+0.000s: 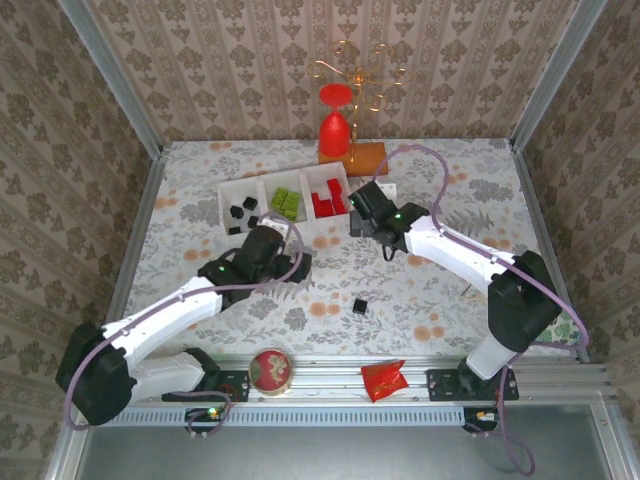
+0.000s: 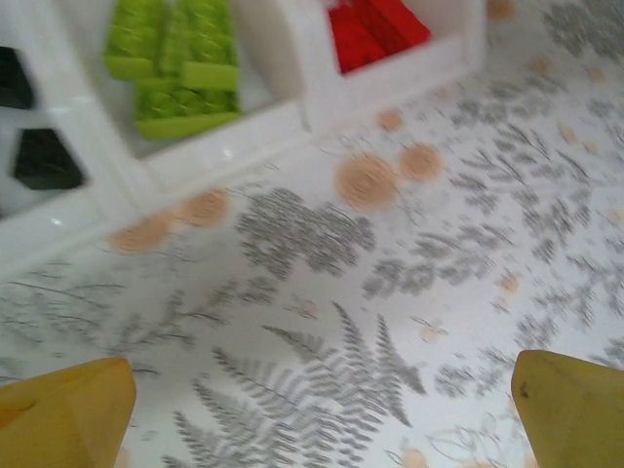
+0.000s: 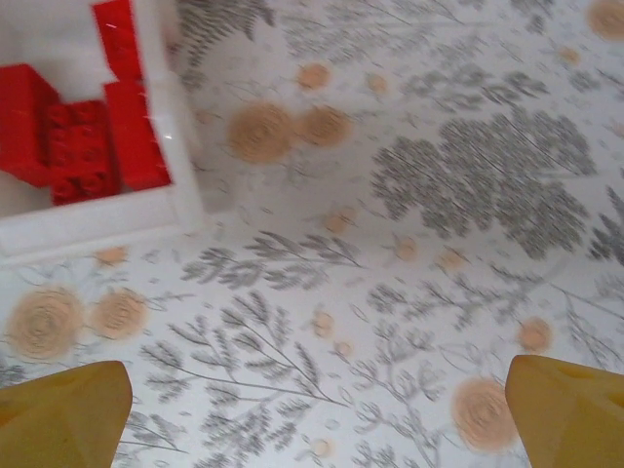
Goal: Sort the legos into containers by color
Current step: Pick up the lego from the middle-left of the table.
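The white three-compartment tray lies at the back of the table. It holds black legos on the left, lime green legos in the middle and red legos on the right. One black lego sits alone on the table, nearer the front. My left gripper hovers just in front of the tray, open and empty, with green bricks ahead of it. My right gripper is beside the tray's right end, open and empty, with red bricks to its upper left.
A tall red goblet stands on an orange block behind the tray, beside a gold wire stand. A round red tin and a crinkled red packet lie at the front edge. Patterned walls close in three sides.
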